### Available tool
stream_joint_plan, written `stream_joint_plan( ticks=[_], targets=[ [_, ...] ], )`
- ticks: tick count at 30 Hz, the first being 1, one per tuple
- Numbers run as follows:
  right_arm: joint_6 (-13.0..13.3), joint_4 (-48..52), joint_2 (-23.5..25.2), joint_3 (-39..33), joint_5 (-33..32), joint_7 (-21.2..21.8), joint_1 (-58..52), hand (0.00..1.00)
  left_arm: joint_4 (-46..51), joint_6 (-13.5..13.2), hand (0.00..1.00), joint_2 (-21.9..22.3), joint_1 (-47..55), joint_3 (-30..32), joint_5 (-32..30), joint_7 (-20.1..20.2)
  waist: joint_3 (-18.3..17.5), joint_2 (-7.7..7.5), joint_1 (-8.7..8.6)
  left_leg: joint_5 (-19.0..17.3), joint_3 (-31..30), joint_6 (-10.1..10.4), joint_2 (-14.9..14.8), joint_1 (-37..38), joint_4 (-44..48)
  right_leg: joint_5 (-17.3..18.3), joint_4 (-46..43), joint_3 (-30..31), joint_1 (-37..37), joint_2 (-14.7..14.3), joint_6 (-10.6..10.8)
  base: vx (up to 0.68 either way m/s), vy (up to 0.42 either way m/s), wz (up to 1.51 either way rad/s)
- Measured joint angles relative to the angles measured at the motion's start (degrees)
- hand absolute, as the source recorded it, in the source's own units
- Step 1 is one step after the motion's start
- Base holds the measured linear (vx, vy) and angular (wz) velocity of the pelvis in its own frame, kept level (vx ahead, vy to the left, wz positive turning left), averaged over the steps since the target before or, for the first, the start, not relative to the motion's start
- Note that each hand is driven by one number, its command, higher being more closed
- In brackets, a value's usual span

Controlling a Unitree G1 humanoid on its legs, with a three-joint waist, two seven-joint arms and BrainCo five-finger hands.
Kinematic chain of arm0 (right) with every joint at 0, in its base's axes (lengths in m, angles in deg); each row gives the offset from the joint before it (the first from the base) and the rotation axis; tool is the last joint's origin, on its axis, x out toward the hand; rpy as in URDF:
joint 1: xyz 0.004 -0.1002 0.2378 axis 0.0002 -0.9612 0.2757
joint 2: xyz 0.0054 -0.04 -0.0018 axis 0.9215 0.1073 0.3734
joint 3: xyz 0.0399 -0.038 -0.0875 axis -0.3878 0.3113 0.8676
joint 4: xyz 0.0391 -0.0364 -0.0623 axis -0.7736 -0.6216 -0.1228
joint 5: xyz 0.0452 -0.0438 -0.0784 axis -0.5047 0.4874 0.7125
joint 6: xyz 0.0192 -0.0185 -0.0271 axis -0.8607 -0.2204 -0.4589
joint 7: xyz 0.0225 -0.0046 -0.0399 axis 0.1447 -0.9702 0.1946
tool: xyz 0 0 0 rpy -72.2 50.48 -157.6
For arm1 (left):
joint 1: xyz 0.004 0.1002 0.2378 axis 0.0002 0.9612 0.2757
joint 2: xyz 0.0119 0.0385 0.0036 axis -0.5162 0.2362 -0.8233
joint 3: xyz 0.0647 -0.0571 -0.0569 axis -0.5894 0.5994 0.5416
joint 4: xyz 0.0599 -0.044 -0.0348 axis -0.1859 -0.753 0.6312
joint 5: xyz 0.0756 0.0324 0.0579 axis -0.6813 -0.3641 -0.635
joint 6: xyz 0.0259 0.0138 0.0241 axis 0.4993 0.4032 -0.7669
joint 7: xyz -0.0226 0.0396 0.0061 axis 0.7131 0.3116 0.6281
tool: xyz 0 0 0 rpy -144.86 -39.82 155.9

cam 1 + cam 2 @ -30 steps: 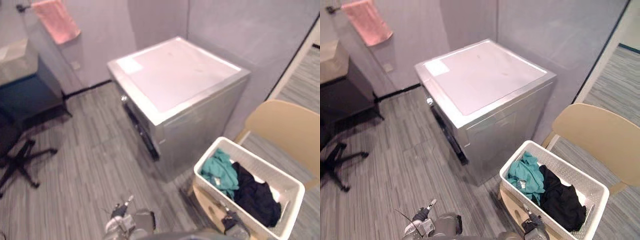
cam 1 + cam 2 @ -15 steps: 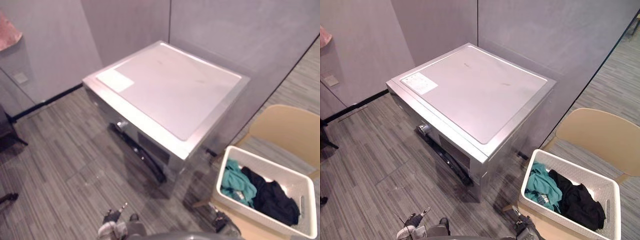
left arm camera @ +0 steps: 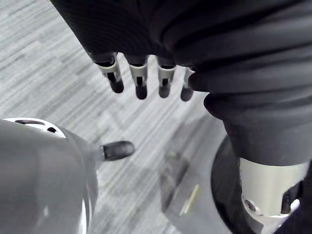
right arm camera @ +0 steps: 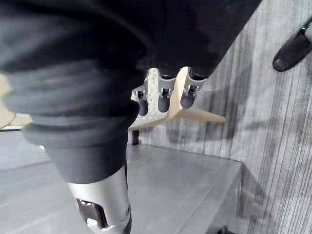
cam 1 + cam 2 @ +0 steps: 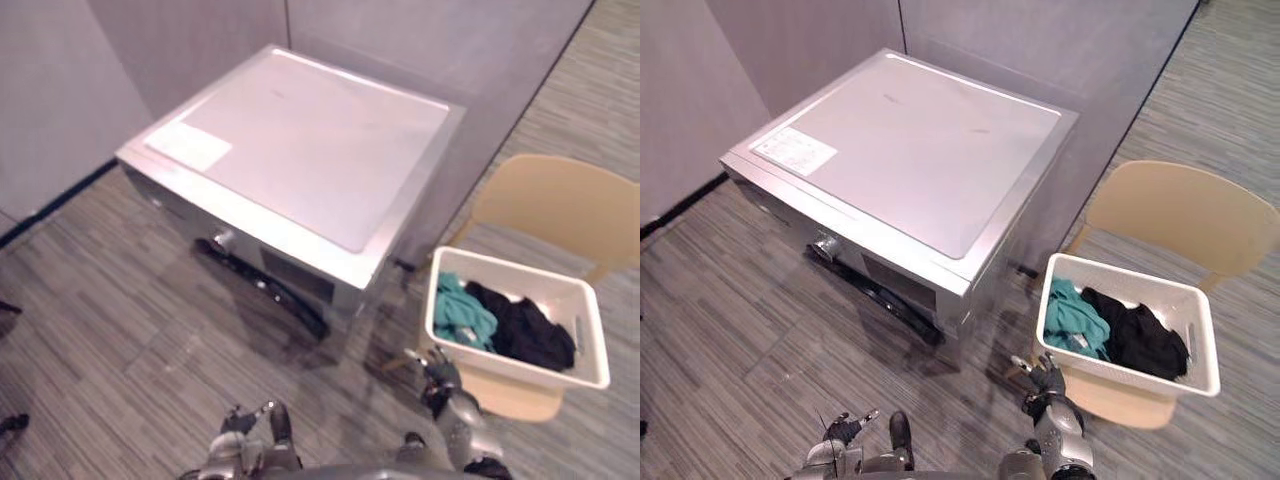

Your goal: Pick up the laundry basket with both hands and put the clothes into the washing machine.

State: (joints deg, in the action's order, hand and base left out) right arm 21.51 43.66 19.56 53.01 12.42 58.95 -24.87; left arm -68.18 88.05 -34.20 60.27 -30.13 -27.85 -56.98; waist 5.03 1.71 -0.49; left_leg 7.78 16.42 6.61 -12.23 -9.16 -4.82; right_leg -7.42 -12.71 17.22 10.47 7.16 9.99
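I'm looking down on grey striped carpet floor (image 5: 90,330) in a corner closed off by plain grey walls (image 5: 790,40). A silver washing machine (image 5: 910,140) stands against them, its flat top bare except for a pale label (image 5: 795,150) near one front corner. From this steep angle I see the dark door (image 5: 875,295) on its front only as a thin band, so I cannot tell whether it is open or shut. Just beside the machine's right side stands a tan chair (image 5: 1185,205). The white laundry basket (image 5: 1110,368) sits on its seat and covers most of it, and the chair's legs are partly hidden underneath. Inside the basket, a teal garment (image 5: 1072,320) lies at the end nearer the machine and a black garment (image 5: 1140,340) is bunched against it. The two hide the basket's bottom. My right hand (image 5: 1045,385) hangs low near the seat's front edge, below the basket's near corner, with relaxed fingers gripping nothing. I cannot tell whether it touches the seat. In its wrist view the perforated basket wall shows past the fingertips. My left hand (image 3: 140,80) hangs over bare floor well away from the chair, its fingers loose, its thumb (image 3: 117,150) apart, and nothing in it.
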Motion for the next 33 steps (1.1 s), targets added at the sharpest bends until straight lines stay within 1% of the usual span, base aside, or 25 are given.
stream_joint_plan(
  ticks=[1,2,3,4,5,6,7,8,9,10,12,13,15,17,19,23,24,25,26,27,29,30,31,32,33],
  targets=[
    [-0.02,1.36,0.05,2.61,0.82,0.38,-0.52,0.0,0.06,0.38,0.0,0.02,0.21,-0.01,-0.19,-0.01,0.41,0.09,0.02,-0.01,0.72,-0.23,-0.22,-0.12,0.83,1.59,-1.35,-4.75,0.52,0.23,0.13,-0.12,-0.058,-0.32],
    [-0.04,1.82,0.19,3.96,1.0,1.0,-0.78,0.0,0.21,0.42,0.0,-0.17,0.37,-0.04,-0.22,0.02,0.48,-0.17,-0.02,0.03,0.75,-0.75,-0.39,-0.18,1.34,4.82,-4.39,-5.47,0.85,-0.82,0.91,-0.08,-0.162,0.04],
    [-0.06,3.32,0.58,5.67,1.0,2.13,-1.83,0.0,0.48,0.45,0.0,-0.77,0.42,0.01,-0.38,0.03,0.57,-1.14,-0.1,-0.09,0.15,-0.95,-0.02,0.14,1.99,11.44,-10.76,-6.32,0.7,-3.7,2.22,-0.04,-0.181,0.17],
    [-0.06,4.18,0.66,5.9,0.99,2.7,-2.2,0.0,0.55,0.46,0.0,-0.89,0.48,-0.01,-0.82,0.08,0.54,-1.7,0.22,-0.1,-0.22,-0.95,0.68,0.69,1.85,13.1,-11.78,-7.02,0.71,-4.03,0.75,-0.03,-0.145,0.08],
    [0.03,6.23,0.53,5.8,0.99,3.5,-2.89,0.0,0.54,0.56,0.0,-0.85,0.44,-0.05,-1.27,0.11,0.35,-2.22,0.49,-0.13,-0.64,-0.97,1.19,0.88,1.68,13.77,-11.35,-5.46,-0.15,-3.92,0.68,-0.09,-0.067,-0.03],
    [0.5,8.83,0.44,5.78,0.97,3.66,-3.17,0.0,0.51,0.63,0.0,-0.44,0.94,-0.14,-1.4,0.18,0.64,-1.64,0.6,-0.11,-0.69,-0.94,1.38,0.8,1.61,14.99,-9.82,-4.59,-1.24,-3.8,-0.4,-0.08,-0.06,0.0],
    [0.82,9.96,0.55,5.72,0.96,3.69,-3.56,0.0,0.53,0.65,0.0,-0.39,1.01,-0.17,-1.47,0.17,0.48,-1.98,0.55,-0.1,-0.7,-0.92,1.89,1.02,1.49,16.24,-8.94,-4.55,-1.38,-3.19,-0.84,-0.06,-0.109,0.05],
    [1.32,11.5,0.8,5.94,0.89,4.06,-4.15,0.0,0.89,0.65,0.0,-0.34,0.9,0.02,-1.62,0.18,0.31,-3.55,0.44,0.33,-0.89,-0.47,3.33,0.93,0.52,19.55,-7.5,-4.24,-1.54,-1.74,-1.24,-0.01,-0.16,-0.01],
    [1.49,12.07,0.74,5.96,0.87,4.44,-4.12,0.0,0.97,0.68,0.0,-0.5,0.75,0.02,-2.09,0.23,0.56,-4.04,0.48,1.68,-1.08,-0.19,3.79,0.93,-0.28,21.9,-5.79,-4.2,-2.23,-1.15,-1.96,-0.07,-0.204,0.12],
    [1.54,12.25,0.14,5.97,0.86,4.57,-4.09,0.0,0.73,0.95,0.0,0.06,0.51,0.05,-2.78,0.21,1.22,-2.83,-0.16,2.42,-2.58,-0.23,3.15,0.89,-0.65,21.78,-5.33,-5.32,-2.8,-1.97,-2.37,-0.09,-0.158,0.2],
    [1.64,12.23,-1.75,5.77,0.69,4.5,-5.2,0.0,0.74,1.08,0.0,0.6,0.62,-0.03,-3.37,0.14,1.35,-2.4,-0.28,2.78,-4.87,-0.44,3.08,1.14,-0.61,21.65,-4.99,-6.26,-3.39,-2.35,-2.62,-0.06,-0.069,0.22],
    [1.7,12.21,-2.55,5.77,0.59,4.5,-5.6,0.0,0.75,1.06,0.0,0.82,0.73,-0.08,-3.36,0.14,0.85,-1.54,-0.27,3.56,-5.76,-0.47,3.08,1.17,-0.6,21.54,-4.47,-6.51,-3.9,-2.45,-2.79,-0.02,-0.031,0.16],
    [1.97,12.02,-2.78,6.04,0.34,4.48,-6.05,0.0,0.96,1.03,0.0,0.86,0.88,-0.21,-3.27,0.11,0.66,-1.24,-0.15,3.98,-6.73,-0.52,3.13,1.04,-0.57,20.48,-1.8,-7.13,-5.45,-2.37,-3.01,0.01,0.001,0.13],
    [2.0,11.68,-2.68,6.73,-0.2,4.47,-6.06,0.0,1.4,0.98,0.0,0.6,0.92,-0.21,-2.97,0.09,0.84,-1.69,0.03,4.19,-7.32,-0.76,3.28,0.78,-0.48,20.32,-1.02,-7.68,-6.06,-2.27,-3.21,0.03,0.012,0.26],
    [2.08,11.25,-2.43,7.83,-1.37,4.5,-6.14,0.0,3.25,0.85,0.0,0.5,1.03,-0.19,-2.59,0.07,1.75,-2.06,0.19,3.25,-10.25,-0.68,4.15,-1.7,4.29,20.7,-1.13,-10.3,-7.42,-1.44,-3.45,0.03,-0.001,0.6],
    [1.96,11.32,-2.75,7.95,-1.17,3.5,-5.36,0.0,7.65,0.35,0.0,2.11,3.25,0.53,-2.58,-0.19,3.48,-0.32,1.69,1.34,-11.82,-1.37,4.98,-3.18,11.04,24.24,-5.46,-12.38,-9.05,-1.13,-4.69,-0.07,-0.028,0.49],
    [1.96,11.37,-3.5,7.92,-0.95,3.27,-4.66,0.0,9.03,0.22,0.0,2.81,4.5,1.01,-2.52,-0.27,3.54,0.72,1.3,-0.47,-11.9,-3.55,4.99,-3.01,10.42,25.86,-8.47,-12.41,-8.48,-1.7,-5.61,-0.19,-0.083,0.44],
    [1.9,11.34,-3.87,7.85,-0.48,2.87,-4.24,0.0,9.12,0.29,0.0,3.35,4.76,2.65,-2.2,-0.34,3.22,0.6,1.34,-4.26,-8.12,-6.6,5.06,-2.38,8.87,26.41,-9.53,-12.44,-7.86,-0.9,-5.79,-0.17,-0.086,0.46],
    [1.91,11.37,-3.32,7.83,-0.39,2.71,-4.2,0.0,9.04,0.42,0.0,3.23,4.74,3.39,-2.2,-0.42,3.36,-0.89,1.36,-6.18,-5.6,-8.4,5.29,-2.21,9.23,26.13,-9.0,-12.0,-7.51,0.57,-6.5,-0.11,-0.059,0.4],
    [1.99,11.96,-2.85,6.97,-0.15,2.19,-4.22,0.0,9.07,0.35,0.0,3.47,4.11,4.86,-2.11,-0.57,3.29,-1.35,1.26,-7.22,-4.0,-9.56,4.7,-4.28,18.31,24.86,-8.7,-13.32,-7.14,2.44,-5.64,-0.06,-0.048,0.34],
    [2.01,12.16,-2.99,6.64,-0.05,1.83,-4.55,0.0,8.67,0.52,0.0,3.43,4.43,4.83,-2.15,-1.38,2.84,-0.65,0.99,-7.54,-4.27,-9.03,3.41,-3.89,27.89,24.0,-8.63,-14.24,-7.37,2.73,-5.01,-0.07,-0.043,0.27],
    [2.03,12.25,-3.23,6.61,-0.05,1.74,-4.63,0.0,8.47,0.58,0.0,3.68,4.9,4.49,-2.16,-1.41,2.28,0.24,0.2,-8.97,-5.51,-6.35,3.12,-2.33,24.05,23.85,-8.45,-15.31,-7.3,1.89,-4.78,-0.05,-0.024,0.32],
    [2.04,12.23,-3.33,6.61,-0.05,1.69,-4.57,0.0,8.24,0.58,0.0,3.79,4.79,4.4,-2.17,-1.43,1.79,0.79,-0.14,-9.18,-6.11,-5.14,3.17,-1.89,21.57,23.64,-8.12,-16.02,-7.08,1.46,-4.56,-0.01,0.007,0.54],
    [2.04,12.26,-3.35,6.62,-0.05,1.47,-4.39,0.0,7.3,0.62,0.0,3.63,4.02,3.47,-2.19,-1.48,1.11,1.06,-0.38,-7.31,-6.94,-1.84,3.68,-1.05,16.07,22.88,-6.98,-17.23,-6.27,1.05,-4.23,0.0,0.022,0.51],
    [2.04,12.21,-3.1,6.75,-0.04,1.05,-3.81,0.0,7.12,0.63,0.0,3.26,3.69,2.1,-2.25,-1.49,1.36,0.23,-0.27,-4.8,-7.3,-1.37,4.29,-0.85,12.07,21.64,-5.78,-17.97,-5.61,1.07,-4.08,-0.02,0.039,0.51]
  ],
)
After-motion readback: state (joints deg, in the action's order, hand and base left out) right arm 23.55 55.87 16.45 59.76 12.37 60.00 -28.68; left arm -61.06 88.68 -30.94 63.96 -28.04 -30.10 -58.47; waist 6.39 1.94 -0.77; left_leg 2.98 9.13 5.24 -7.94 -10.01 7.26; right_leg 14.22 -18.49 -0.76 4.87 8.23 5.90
